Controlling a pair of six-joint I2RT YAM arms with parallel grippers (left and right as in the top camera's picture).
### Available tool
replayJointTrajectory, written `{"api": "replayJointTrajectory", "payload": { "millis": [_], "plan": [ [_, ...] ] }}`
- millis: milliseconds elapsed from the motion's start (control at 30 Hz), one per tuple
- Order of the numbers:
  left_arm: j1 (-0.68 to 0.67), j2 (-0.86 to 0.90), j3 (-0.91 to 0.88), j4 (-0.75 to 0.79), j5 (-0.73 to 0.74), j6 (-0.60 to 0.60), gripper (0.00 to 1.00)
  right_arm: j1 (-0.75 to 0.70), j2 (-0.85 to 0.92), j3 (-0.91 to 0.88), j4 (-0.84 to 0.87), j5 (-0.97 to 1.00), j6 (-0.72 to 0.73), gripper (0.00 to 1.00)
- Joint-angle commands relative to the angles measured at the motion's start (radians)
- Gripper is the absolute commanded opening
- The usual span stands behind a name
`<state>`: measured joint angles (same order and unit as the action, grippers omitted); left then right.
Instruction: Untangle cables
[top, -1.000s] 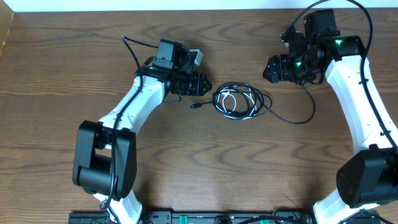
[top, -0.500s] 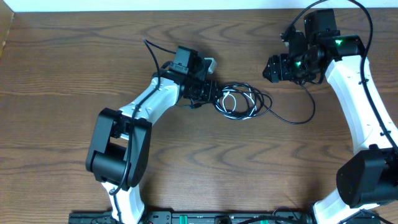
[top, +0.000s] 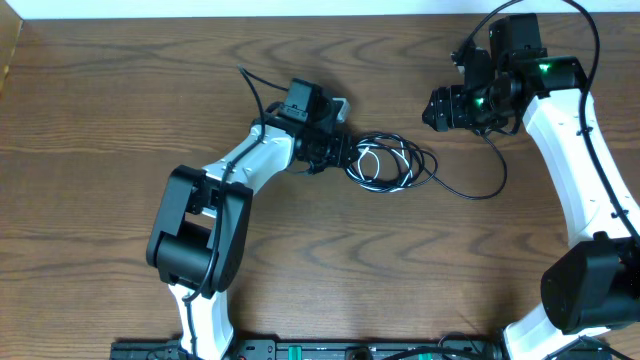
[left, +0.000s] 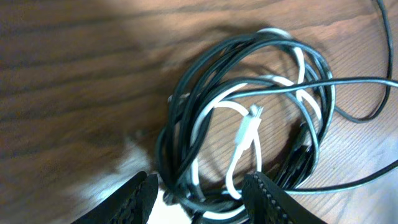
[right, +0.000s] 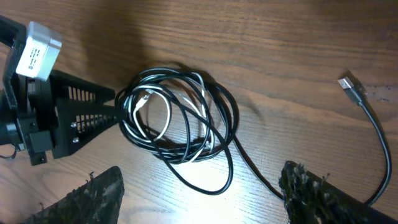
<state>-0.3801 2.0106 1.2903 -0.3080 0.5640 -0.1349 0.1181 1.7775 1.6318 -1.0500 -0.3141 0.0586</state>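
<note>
The cables lie in one tangled coil (top: 386, 163) on the table, a thin white cable (left: 206, 116) looped inside turns of thin black cable (left: 186, 93). My left gripper (top: 345, 153) is at the coil's left edge. In the left wrist view its jaws stand apart, fingers (left: 138, 198) on either side of the nearest strands, not pinching them. A white plug (left: 250, 122) sits mid-coil. A black tail (top: 470, 192) runs right to a silvery plug (right: 349, 86). My right gripper (top: 436, 110) hovers open above and right of the coil (right: 177, 118), holding nothing.
Thicker black cords run along both arms, one arching over the right arm (top: 590, 30). The table's back edge meets a white wall (top: 300, 8). The left gripper's body (right: 56, 118) shows in the right wrist view beside the coil.
The left arm has swung right, bringing its gripper from beside a loose plug end up against the coil's left edge. The right arm and the coil have not moved.
</note>
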Motion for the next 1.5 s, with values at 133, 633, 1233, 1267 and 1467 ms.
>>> {"api": "replayJointTrajectory", "payload": {
  "millis": [133, 633, 1233, 1267, 1467],
  "plan": [
    [-0.050, 0.042, 0.002, 0.058, -0.095, -0.024, 0.49, 0.003, 0.003, -0.004, 0.003, 0.002, -0.016, 0.77],
    [-0.053, 0.061, 0.002, 0.078, -0.248, -0.182, 0.38, 0.003, 0.003, -0.004, 0.002, 0.002, -0.016, 0.77],
    [-0.126, 0.093, 0.002, 0.142, -0.270, -0.212, 0.25, 0.003, 0.003, -0.004, -0.005, 0.026, -0.016, 0.77],
    [-0.126, 0.093, 0.002, 0.142, -0.270, -0.220, 0.08, 0.003, 0.003, -0.004, -0.003, 0.024, -0.016, 0.77],
    [-0.117, 0.021, 0.003, 0.121, -0.270, -0.207, 0.07, 0.003, 0.003, -0.004, -0.001, 0.013, -0.014, 0.77]
  ]
}}
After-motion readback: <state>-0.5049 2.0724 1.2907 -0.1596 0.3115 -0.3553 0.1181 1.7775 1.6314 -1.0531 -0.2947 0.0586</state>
